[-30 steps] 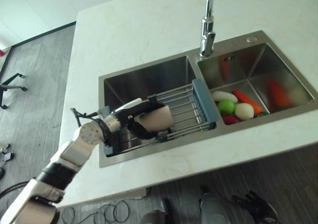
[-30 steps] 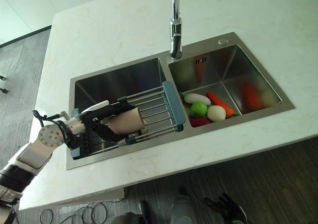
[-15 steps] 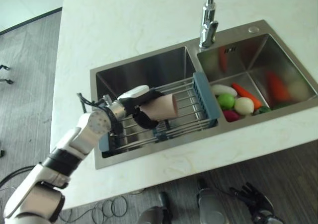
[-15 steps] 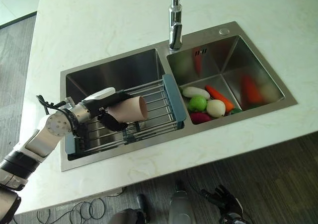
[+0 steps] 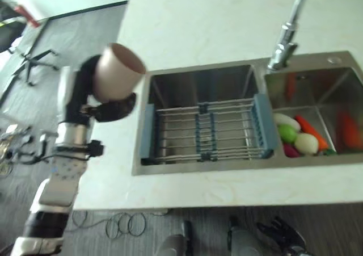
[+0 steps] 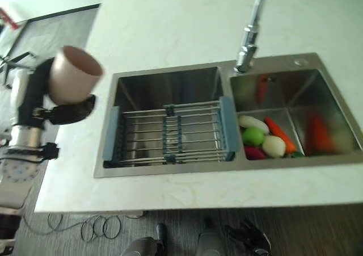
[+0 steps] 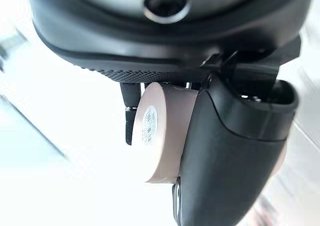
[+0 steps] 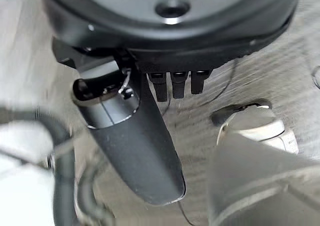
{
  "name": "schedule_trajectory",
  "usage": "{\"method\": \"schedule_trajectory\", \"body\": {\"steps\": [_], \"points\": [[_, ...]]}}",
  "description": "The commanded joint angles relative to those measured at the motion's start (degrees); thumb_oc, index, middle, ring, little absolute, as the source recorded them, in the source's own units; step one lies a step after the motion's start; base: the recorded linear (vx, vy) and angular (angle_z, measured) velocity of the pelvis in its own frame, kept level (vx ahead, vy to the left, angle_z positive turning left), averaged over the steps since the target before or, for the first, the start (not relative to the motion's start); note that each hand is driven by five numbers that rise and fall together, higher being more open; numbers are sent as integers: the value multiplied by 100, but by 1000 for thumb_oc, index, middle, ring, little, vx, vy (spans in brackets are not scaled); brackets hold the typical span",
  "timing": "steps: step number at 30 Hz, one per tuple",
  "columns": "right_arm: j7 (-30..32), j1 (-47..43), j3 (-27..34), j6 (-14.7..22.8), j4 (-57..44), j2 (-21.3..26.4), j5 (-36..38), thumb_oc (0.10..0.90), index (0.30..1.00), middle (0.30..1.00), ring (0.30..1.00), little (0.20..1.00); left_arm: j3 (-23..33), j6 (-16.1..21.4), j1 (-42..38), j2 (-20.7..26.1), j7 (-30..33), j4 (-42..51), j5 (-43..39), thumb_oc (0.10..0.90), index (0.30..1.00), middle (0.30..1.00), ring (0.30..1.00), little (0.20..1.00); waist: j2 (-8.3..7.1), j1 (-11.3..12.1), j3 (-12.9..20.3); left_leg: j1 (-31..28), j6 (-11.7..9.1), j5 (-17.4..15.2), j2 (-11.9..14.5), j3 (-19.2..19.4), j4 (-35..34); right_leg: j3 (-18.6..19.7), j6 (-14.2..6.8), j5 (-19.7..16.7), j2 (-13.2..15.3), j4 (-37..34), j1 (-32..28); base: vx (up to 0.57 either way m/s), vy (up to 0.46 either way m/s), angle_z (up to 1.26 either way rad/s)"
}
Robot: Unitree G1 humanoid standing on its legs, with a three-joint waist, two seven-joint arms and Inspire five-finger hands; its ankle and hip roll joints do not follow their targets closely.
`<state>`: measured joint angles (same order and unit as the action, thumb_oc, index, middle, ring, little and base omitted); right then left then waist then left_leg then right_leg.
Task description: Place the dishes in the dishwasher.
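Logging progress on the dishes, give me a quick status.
Left hand shut on pink cup, held up over the counter's left edge. Right hand open, hanging idle. Sink rack bare. No dishwasher seen.

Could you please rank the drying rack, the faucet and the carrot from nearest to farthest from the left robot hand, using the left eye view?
Measured from the left robot hand, holding the cup:
1. Drying rack, across the left basin.
2. Faucet, behind the sink divider.
3. Carrot, in the right basin.
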<state>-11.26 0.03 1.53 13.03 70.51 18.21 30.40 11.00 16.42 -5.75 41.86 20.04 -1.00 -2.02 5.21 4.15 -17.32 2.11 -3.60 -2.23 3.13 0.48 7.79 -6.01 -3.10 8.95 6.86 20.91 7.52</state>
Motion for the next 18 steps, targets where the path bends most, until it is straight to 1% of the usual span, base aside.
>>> {"method": "schedule_trajectory", "body": {"steps": [1, 3, 5, 6, 7, 8, 10, 11, 12, 13, 14, 15, 16, 17, 18], "points": [[136, 129, 64, 58, 82, -51, 89, 800, 900, 900, 900, 900, 666, 996, -513, 243, 804, 386, 11, 400, 300, 300, 300, 300, -93, -134, 312, 565, -158, -674, 263, 254, 940, -281, -183, 610, 131, -372, -293, -217, -83, 68], [194, 134, 143, 16, 69, -27, 158, 800, 900, 900, 900, 900, 837, 1066, -429, 181, 1017, 394, 162, 400, 300, 300, 300, 300, -137, -141, 330, 532, -125, -672, 264, 440, 940, -404, -156, 611, 235, -372, -266, -253, -32, 143], [292, 157, 263, 25, 83, 6, 326, 800, 900, 900, 900, 900, 1004, 1242, -313, 108, 1209, 369, 299, 400, 300, 300, 300, 300, -265, -150, 361, 312, -19, -730, 176, 668, 940, -483, -120, 517, 471, -372, -182, -335, 56, 163], [329, 181, 351, 46, 102, 20, 373, 800, 900, 900, 900, 900, 1141, 1309, -189, 62, 1334, 364, 384, 400, 300, 300, 300, 300, -305, -160, 385, 172, 20, -709, 121, 684, 940, -506, -106, 465, 570, -372, -130, -366, 132, 93], [316, 193, 425, 69, 141, 45, 409, 800, 900, 900, 900, 900, 1228, 1321, -123, 58, 1405, 353, 378, 400, 300, 300, 300, 300, -302, -160, 406, 86, 18, -667, 122, 697, 940, -517, -96, 446, 618, -372, -97, -426, 256, 105], [277, 214, 573, 107, 203, 116, 432, 800, 900, 900, 900, 900, 1358, 1333, -32, 104, 1506, 306, 223, 400, 300, 300, 300, 300, -248, -160, 462, -14, -49, -544, 197, 717, 950, -564, -91, 436, 692, -372, -43, -409, 299, 124], [245, 210, 728, 142, 247, 213, 405, 800, 900, 900, 900, 900, 1430, 1389, -12, 143, 1481, 181, -48, 400, 300, 300, 300, 300, -153, -165, 552, -69, -183, -369, 349, 749, 942, -655, -126, 422, 806, -372, 27, -383, 322, 99], [260, 200, 765, 145, 249, 240, 416, 800, 900, 900, 900, 900, 1420, 1404, -37, 151, 1470, 142, -109, 400, 300, 300, 300, 300, -123, -181, 581, -71, -214, -351, 386, 745, 940, -691, -142, 407, 838, -372, 55, -418, 410, 98], [271, 161, 823, 157, 241, 315, 353, 800, 900, 900, 900, 900, 1406, 1368, -74, 148, 1462, 80, -204, 400, 300, 300, 300, 300, -32, -179, 621, -57, -260, -453, 383, 725, 940, -702, -229, 337, 938, -372, 130, -410, 445, 110], [275, 118, 865, 150, 237, 368, 304, 800, 900, 900, 900, 900, 1389, 1304, -103, 142, 1458, 61, -246, 400, 300, 300, 300, 300, 26, -189, 643, -24, -247, -592, 326, 698, 940, -712, -291, 288, 1004, -372, 176, -470, 517, 108], [289, 81, 909, 134, 233, 412, 274, 800, 900, 900, 900, 900, 1389, 1215, -104, 144, 1496, 50, -135, 400, 300, 300, 300, 300, 52, -182, 644, -8, -227, -761, 250, 695, 940, -703, -383, 205, 1102, -372, 214, -506, 582, 127], [384, -6, 951, 34, 192, 421, 265, 800, 900, 900, 900, 900, 1363, 964, -5, 226, 1450, -89, 250, 400, 300, 300, 300, 300, 54, -177, 653, -38, -103, -1177, -25, 618, 940, -638, -616, -64, 1314, -372, 355, -596, 613, 111], [458, -70, 964, -122, 220, 288, 499, 800, 900, 900, 900, 900, 1298, 897, 72, 383, 937, -100, -336, 400, 300, 300, 300, 300, -35, -45, 647, -79, 68, -1402, -272, 486, 940, -629, -797, -336, 1521, -372, 446, -573, 598, 104], [466, -87, 949, -114, 255, 171, 378, 800, 900, 900, 900, 900, 1205, 804, 42, 467, 759, -113, -521, 400, 300, 300, 300, 300, -96, 7, 614, -146, 205, -1555, -392, 400, 940, -580, -883, -481, 1648, -372, 406, -361, 313, 55], [473, -94, 945, -100, 258, 148, 362, 800, 900, 900, 900, 900, 1186, 791, 23, 473, 731, -118, -540, 400, 300, 300, 300, 300, -124, 8, 600, -130, 229, -1530, -430, 392, 940, -556, -882, -533, 1683, -372, 423, -139, 134, 81]]}}
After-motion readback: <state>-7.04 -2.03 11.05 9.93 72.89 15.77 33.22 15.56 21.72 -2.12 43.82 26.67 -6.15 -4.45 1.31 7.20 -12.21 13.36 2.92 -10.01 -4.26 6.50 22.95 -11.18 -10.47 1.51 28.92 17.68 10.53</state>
